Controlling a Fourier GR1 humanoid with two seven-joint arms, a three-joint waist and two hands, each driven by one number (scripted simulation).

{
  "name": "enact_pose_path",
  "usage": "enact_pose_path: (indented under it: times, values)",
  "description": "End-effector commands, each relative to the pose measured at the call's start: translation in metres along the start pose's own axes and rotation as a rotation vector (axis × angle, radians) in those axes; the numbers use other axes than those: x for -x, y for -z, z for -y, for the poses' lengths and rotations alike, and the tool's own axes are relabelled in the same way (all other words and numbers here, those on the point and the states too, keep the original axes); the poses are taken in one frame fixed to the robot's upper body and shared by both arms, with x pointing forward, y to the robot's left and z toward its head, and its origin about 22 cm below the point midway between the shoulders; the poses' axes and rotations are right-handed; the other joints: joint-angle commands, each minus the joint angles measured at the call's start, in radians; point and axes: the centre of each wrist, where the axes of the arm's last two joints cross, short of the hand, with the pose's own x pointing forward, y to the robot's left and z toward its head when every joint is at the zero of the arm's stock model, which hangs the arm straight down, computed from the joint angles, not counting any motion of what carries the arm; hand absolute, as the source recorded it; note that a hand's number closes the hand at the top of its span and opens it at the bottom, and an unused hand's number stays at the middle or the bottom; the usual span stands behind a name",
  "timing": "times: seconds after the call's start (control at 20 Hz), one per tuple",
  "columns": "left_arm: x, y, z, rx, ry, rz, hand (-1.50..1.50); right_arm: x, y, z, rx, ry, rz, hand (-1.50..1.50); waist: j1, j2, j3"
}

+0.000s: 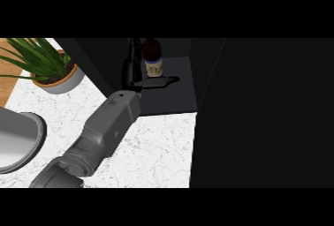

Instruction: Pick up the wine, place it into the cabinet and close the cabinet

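The wine bottle (153, 56), dark with a pale label, stands upright on the floor of the open dark cabinet (171, 102) at the top middle. My left hand (138, 80) reaches into the cabinet on a grey forearm from the lower left. Its fingers (131, 59) run straight up along the bottle's left side, and its thumb (160, 82) lies just in front of the bottle's base. The fingers are not curled round the bottle, so the hand is open. Whether it touches the bottle I cannot tell. My right hand shows nowhere.
A wide black panel (261, 114), seemingly the cabinet's open door, fills the right half of the view. A potted green plant (49, 66) stands at the top left on the white marble counter (157, 150). A grey round container stands at the left edge.
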Motion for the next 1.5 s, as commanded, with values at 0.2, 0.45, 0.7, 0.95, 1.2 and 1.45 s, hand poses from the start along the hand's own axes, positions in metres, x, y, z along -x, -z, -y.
enact_pose_path:
  times: [0.2, 0.45, 0.7, 0.95, 1.2, 1.45]
  values:
    - [0.009, -0.011, -0.008, -0.061, -0.066, -0.043, -1.5, -0.011, -0.003, -0.01, -0.005, 0.038, 0.016, -1.5, 0.006, -0.013, 0.0]
    - [0.013, -0.021, -0.007, -0.034, -0.077, -0.046, -1.5, -0.011, 0.0, -0.001, 0.009, 0.02, 0.009, -1.5, 0.027, -0.017, 0.001]
    - [0.027, -0.064, -0.004, -0.017, -0.09, -0.068, -1.5, -0.007, -0.008, 0.0, 0.021, 0.0, 0.005, -1.5, 0.033, -0.026, 0.001]
    - [0.006, -0.093, 0.034, 0.014, -0.096, -0.059, -1.5, 0.001, 0.0, 0.003, 0.058, 0.007, 0.017, -1.5, 0.057, -0.021, 0.001]
    - [-0.012, -0.136, 0.052, 0.02, -0.096, -0.041, -1.5, -0.019, -0.019, -0.004, 0.075, -0.032, 0.007, -1.5, 0.073, -0.024, 0.001]
    - [-0.035, -0.153, 0.06, 0.037, -0.156, -0.013, -1.5, -0.024, -0.031, 0.006, 0.053, -0.024, 0.008, -1.5, 0.075, -0.022, 0.002]
